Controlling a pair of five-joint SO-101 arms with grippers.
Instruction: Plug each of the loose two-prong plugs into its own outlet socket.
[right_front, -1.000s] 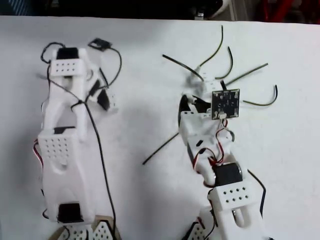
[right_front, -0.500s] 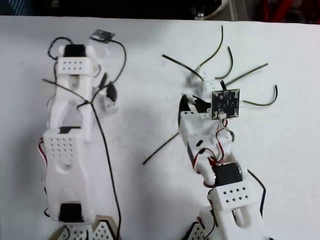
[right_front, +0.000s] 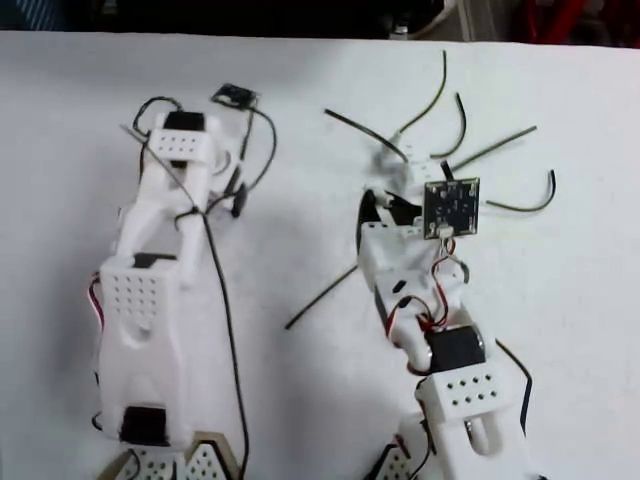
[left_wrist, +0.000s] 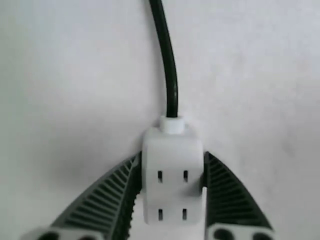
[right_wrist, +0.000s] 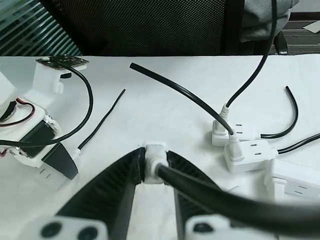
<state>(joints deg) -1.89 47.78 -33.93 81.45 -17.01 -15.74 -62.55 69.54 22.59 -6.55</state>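
Left wrist view: the left fingers (left_wrist: 112, 192) are clamping a white socket (left_wrist: 172, 185) from both sides, its two slot pairs facing the camera, its black cord (left_wrist: 167, 65) running away over the worktop (left_wrist: 60, 75). The right fingers (right_wrist: 117, 186) are gripping a white plug (right_wrist: 152, 159), with other sockets (right_wrist: 247, 152) lying near on the worktop.
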